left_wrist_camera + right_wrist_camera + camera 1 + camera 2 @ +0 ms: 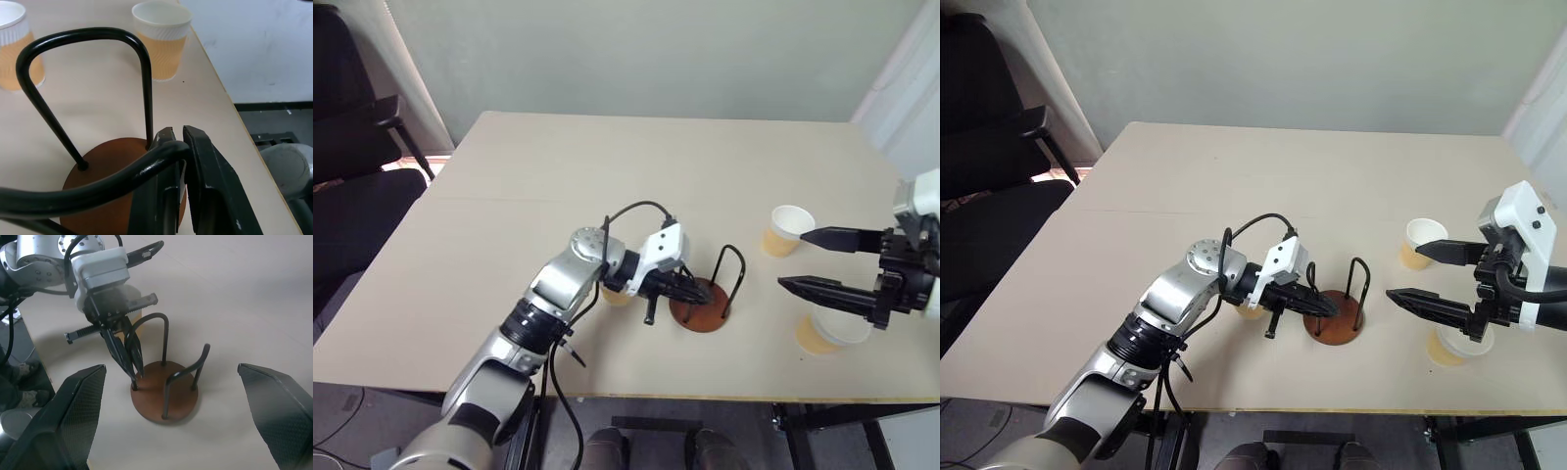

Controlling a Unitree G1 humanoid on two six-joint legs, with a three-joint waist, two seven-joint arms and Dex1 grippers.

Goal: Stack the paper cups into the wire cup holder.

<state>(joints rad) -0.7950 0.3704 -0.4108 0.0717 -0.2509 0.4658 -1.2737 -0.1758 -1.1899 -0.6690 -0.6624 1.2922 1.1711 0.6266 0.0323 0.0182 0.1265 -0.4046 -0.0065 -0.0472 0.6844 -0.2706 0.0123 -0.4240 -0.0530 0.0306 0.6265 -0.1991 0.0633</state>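
A wire cup holder (705, 299) stands near the front edge of the table (607, 166), its reddish-brown disc base flat and no cup in it. The left gripper (180, 147) has its jaws closed on one of the holder's black wire loops, as its wrist view shows. The risk, on this evidence, is that the pinched loop drags: any pull by that arm could tip the light holder or slide it toward the front edge, and a holder that shifts would leave a cup missing the loops. The right gripper (813, 261) hangs to the right of the holder with its jaws spread wide and nothing between them. One paper cup (787, 231) stands upright beyond the holder to its right, a second (830, 332) sits right of it under the open gripper, and a third (1250, 309) is half hidden behind the left wrist, just left of the holder
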